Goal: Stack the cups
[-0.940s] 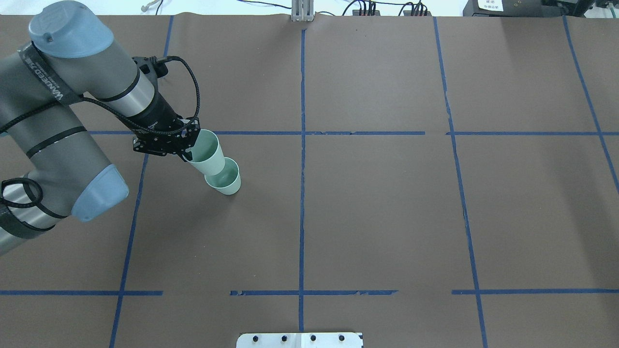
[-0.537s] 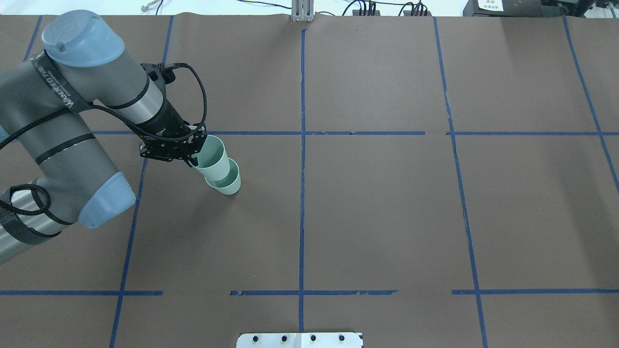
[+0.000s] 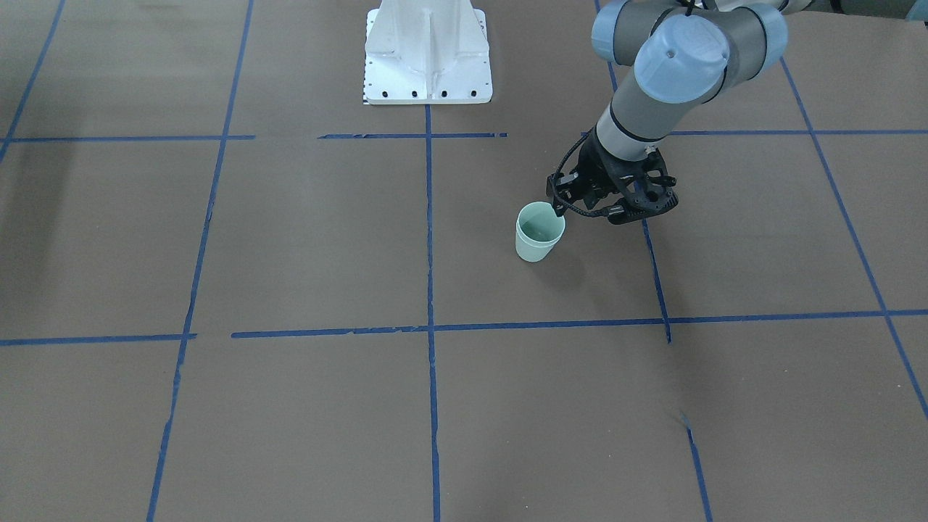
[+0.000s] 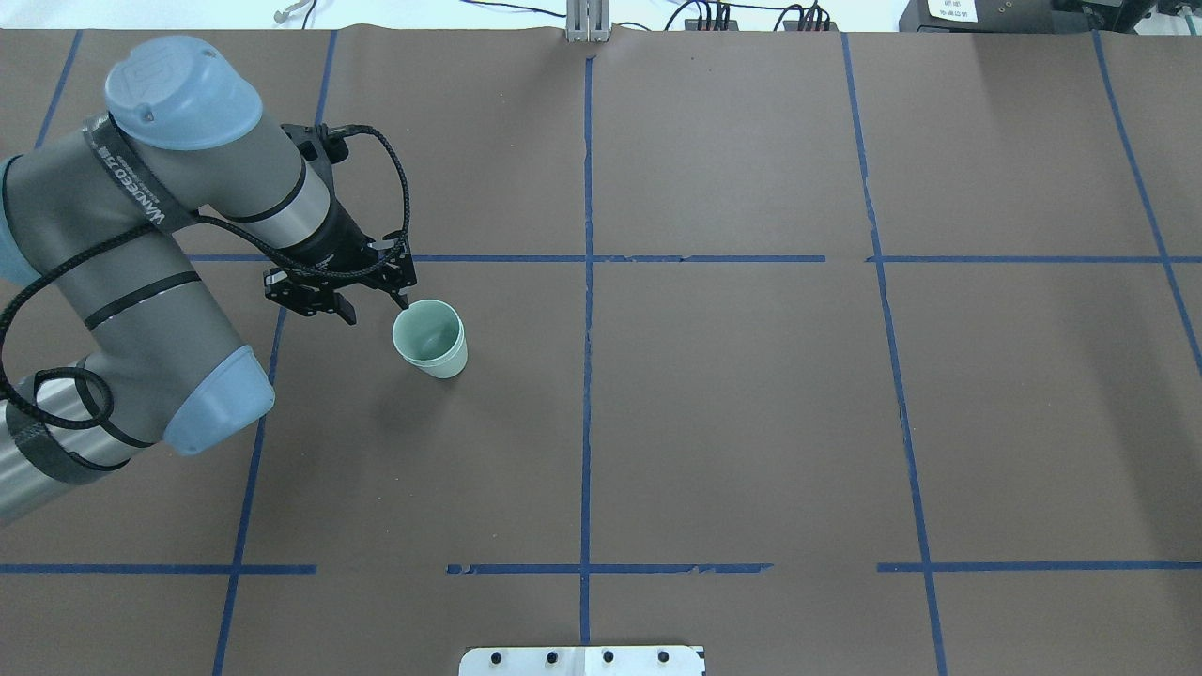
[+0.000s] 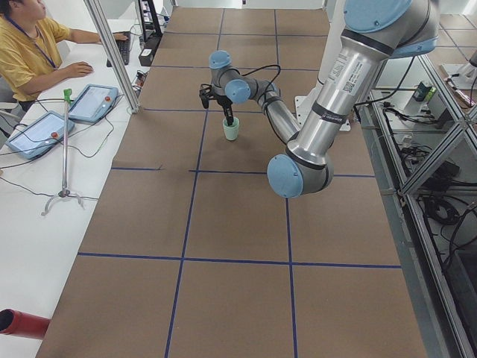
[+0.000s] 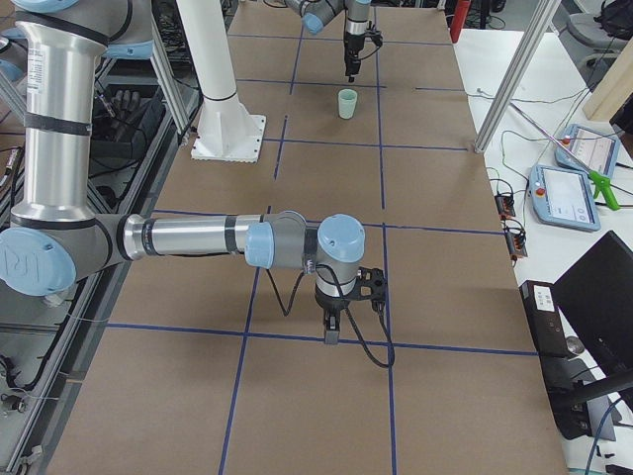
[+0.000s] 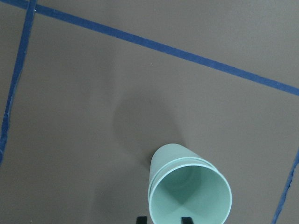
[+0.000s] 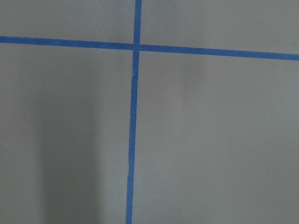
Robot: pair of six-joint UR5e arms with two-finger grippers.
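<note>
The two pale mint-green cups (image 4: 430, 338) stand nested upright, one inside the other, on the brown table left of centre. They also show in the front view (image 3: 538, 235) and in the left wrist view (image 7: 189, 196), where a double rim is visible. My left gripper (image 4: 376, 308) is open and empty, just beside and above the stack's rim on its left; its fingertips (image 7: 186, 219) show at the bottom edge of the wrist view. My right gripper (image 6: 331, 334) shows only in the exterior right view, low over bare table far from the cups; I cannot tell whether it is open or shut.
Blue tape lines (image 4: 587, 282) divide the brown table cover into squares. The robot's white base plate (image 3: 428, 51) stands at the table edge. An operator (image 5: 30, 52) sits at a side desk with tablets beyond the table's far edge.
The left gripper lowered the tilted cup it held into the standing cup and let it go. The cups now sit nested and upright.
</note>
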